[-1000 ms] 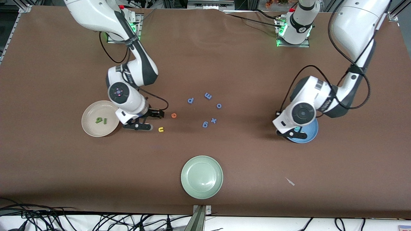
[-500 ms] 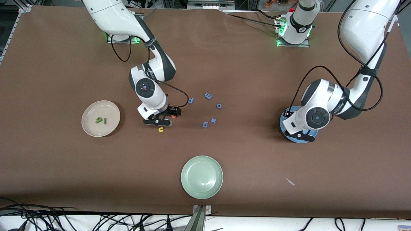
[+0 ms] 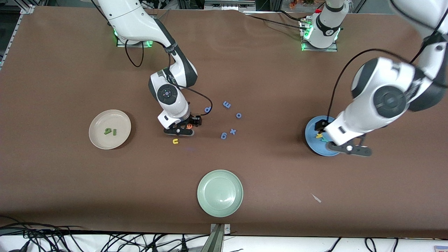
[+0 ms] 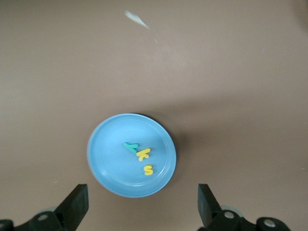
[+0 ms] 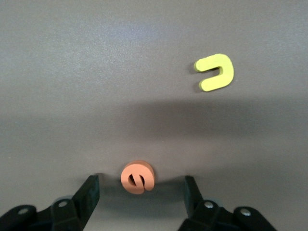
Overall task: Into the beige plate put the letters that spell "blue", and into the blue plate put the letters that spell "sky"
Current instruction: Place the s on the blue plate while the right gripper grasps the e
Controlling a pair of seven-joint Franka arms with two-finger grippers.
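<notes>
A brown mat covers our table [image 3: 70, 182]. Our right gripper [image 5: 140, 190] is down at the mat with its fingers spread either side of the small orange foam e [image 5: 137, 177], not touching it. The yellow foam u [image 5: 215, 72] lies near, a little closer to the front camera. The green foam b [image 3: 107, 131] and dark green foam l [image 3: 114, 132] lie in the round cream-beige plate [image 3: 99, 140]. Our left gripper [image 4: 142, 207] hangs wide open above the round blue plate [image 4: 103, 154], which holds the teal foam y [image 4: 130, 146], yellow foam k [image 4: 143, 153] and yellow foam s [image 4: 148, 170].
</notes>
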